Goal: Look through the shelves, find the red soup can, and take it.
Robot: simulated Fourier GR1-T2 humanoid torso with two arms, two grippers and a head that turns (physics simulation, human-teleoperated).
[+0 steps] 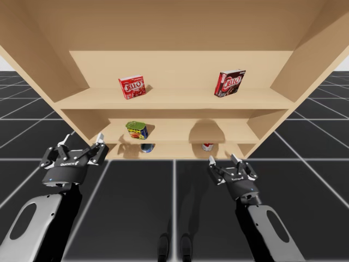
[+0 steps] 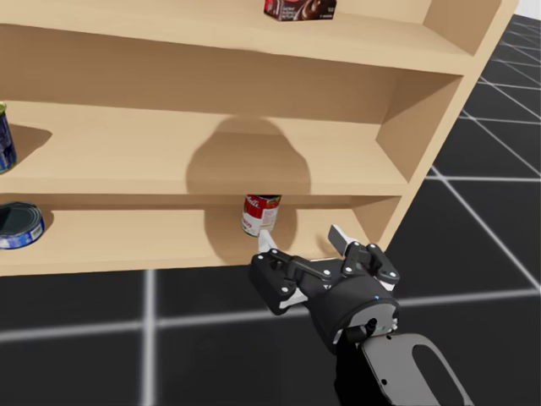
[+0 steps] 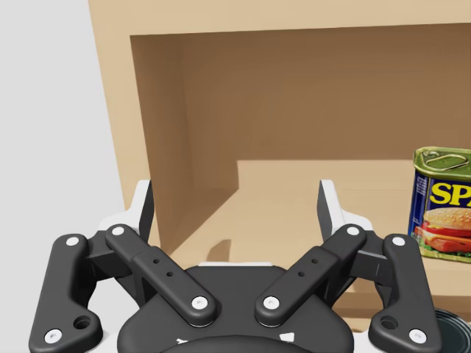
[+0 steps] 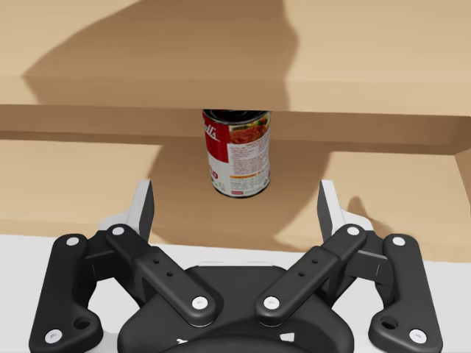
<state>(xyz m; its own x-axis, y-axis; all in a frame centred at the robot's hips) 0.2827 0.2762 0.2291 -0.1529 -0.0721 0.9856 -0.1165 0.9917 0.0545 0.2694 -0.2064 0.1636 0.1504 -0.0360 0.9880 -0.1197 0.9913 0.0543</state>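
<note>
Since the red soup can (image 4: 237, 152) stands upright on the bottom shelf (image 2: 127, 241), we hold our right gripper (image 4: 235, 197) low before the can, fingers spread, not touching it; our left gripper (image 3: 235, 197), also spread, hangs well left of the can.

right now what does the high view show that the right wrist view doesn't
High view adds: a red box and a dark red box on the top shelf, a blue tin on the middle shelf, a flat can on the bottom shelf, and my left gripper, open.
Right wrist view adds: the soup can with its label face on, upright, straight ahead of my right gripper.
Both: the soup can on the bottom shelf, my right gripper open short of it.
</note>
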